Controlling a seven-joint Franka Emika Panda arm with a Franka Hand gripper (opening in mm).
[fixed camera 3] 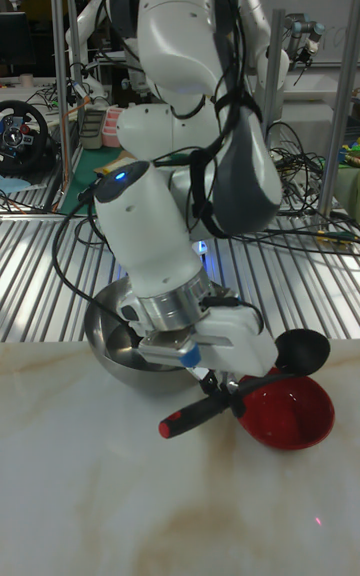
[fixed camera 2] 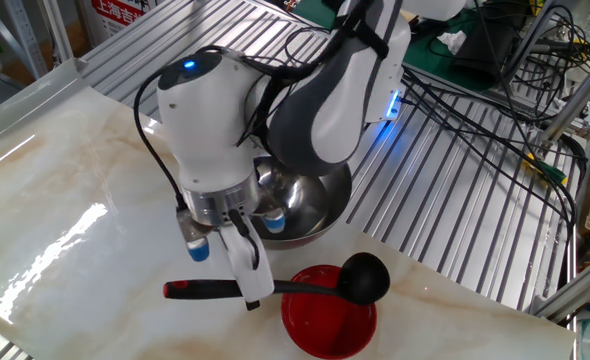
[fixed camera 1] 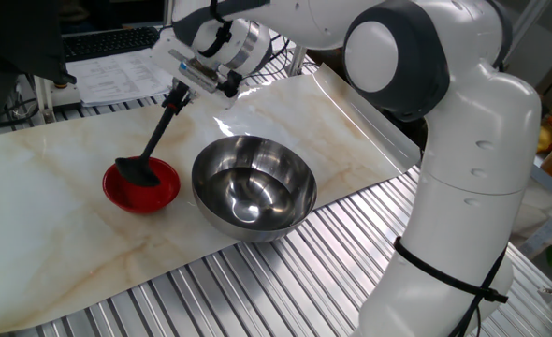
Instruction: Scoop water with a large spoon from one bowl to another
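Observation:
My gripper is shut on the upper handle of the large spoon, a black ladle. The ladle slants down to the left, and its cup sits low over the inside of the small red bowl. In the other fixed view the gripper holds the handle near its red-tipped end, and the ladle cup hangs over the far rim of the red bowl. The large steel bowl stands just right of the red one. Water shows only as glints inside it.
Both bowls stand on a marble-look sheet laid over a ribbed metal table. The robot's white base rises at the right. Papers and a keyboard lie beyond the sheet's far edge.

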